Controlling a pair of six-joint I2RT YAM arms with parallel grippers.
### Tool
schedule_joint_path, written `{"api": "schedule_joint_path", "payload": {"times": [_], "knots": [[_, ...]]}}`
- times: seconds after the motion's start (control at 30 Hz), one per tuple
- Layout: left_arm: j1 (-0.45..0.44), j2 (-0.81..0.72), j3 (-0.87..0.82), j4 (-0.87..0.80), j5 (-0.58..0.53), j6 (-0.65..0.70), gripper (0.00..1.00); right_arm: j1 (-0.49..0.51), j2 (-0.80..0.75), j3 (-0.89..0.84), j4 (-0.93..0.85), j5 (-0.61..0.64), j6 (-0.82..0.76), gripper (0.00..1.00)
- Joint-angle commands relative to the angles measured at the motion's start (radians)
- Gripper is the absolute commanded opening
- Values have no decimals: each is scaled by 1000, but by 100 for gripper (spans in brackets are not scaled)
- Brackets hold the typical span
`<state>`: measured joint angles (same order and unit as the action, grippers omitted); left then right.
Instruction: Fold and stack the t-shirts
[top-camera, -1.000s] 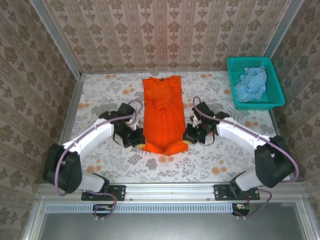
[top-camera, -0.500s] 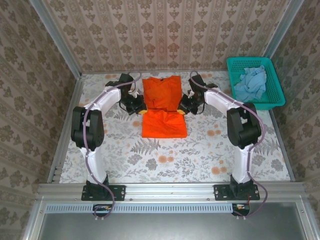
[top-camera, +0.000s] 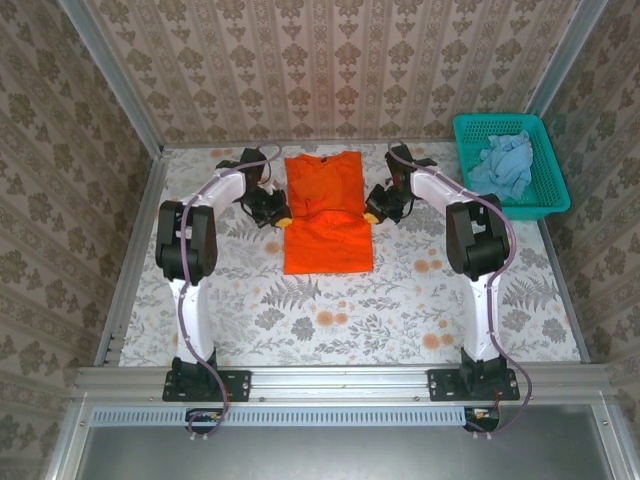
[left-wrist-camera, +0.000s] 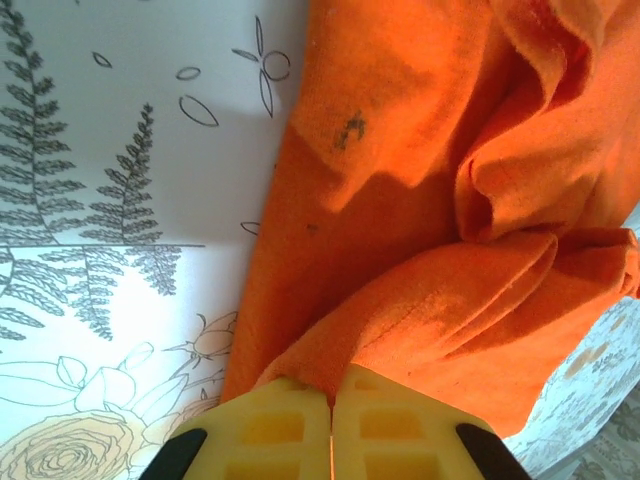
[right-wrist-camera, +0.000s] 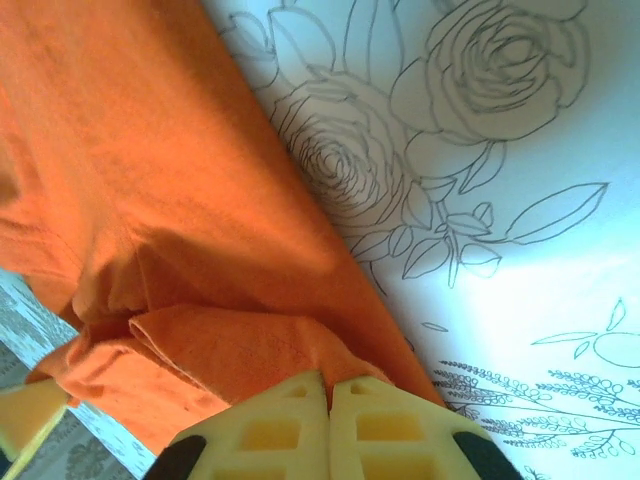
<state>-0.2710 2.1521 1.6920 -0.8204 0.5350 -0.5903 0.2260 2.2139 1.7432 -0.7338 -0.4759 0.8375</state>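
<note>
Top external: orange t-shirt (top-camera: 325, 235) folded on floral tabletop (top-camera: 400, 300), pale blue t-shirt (top-camera: 503, 165) in teal basket (top-camera: 470, 128), wallpapered walls (top-camera: 330, 70). Wrist views: left jaws, right jaws clamped on orange cloth.

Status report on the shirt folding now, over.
Left end effector shut on orange t-shirt edge. Right end effector likewise. Hem doubled over. Pale blue t-shirt in basket.

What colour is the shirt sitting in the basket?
Pale blue; the shirt shows best in the top external view, crumpled in the teal basket.
</note>
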Motion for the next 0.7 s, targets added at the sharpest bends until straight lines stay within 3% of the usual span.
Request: {"api": "schedule_joint_path", "payload": {"times": [0.0,0.1,0.17,0.2,0.27,0.37,0.43,0.57,0.67], "knots": [[24,9,18,24,-23,-45,8,-10,30,22,-13,-3,37,17],[30,13,38,23,-23,-52,20,-20,28,22,-13,-4,53,32],[33,2,55,14,-38,-52,32,-30,9,6,-2,-1,54,56],[35,-11,57,9,-55,-52,40,-36,-4,-1,1,3,49,59],[42,-63,40,8,-101,-52,42,-46,-50,-35,26,5,44,61],[44,-175,-35,38,-170,-63,47,-46,-152,-124,65,12,30,58],[28,-255,-104,77,-164,-55,44,-27,-227,-216,121,-28,27,52],[-58,-317,-208,90,-30,20,36,62,-328,-374,178,-112,34,32],[-132,-310,-274,79,35,73,33,137,-351,-453,185,-105,45,24]]}}
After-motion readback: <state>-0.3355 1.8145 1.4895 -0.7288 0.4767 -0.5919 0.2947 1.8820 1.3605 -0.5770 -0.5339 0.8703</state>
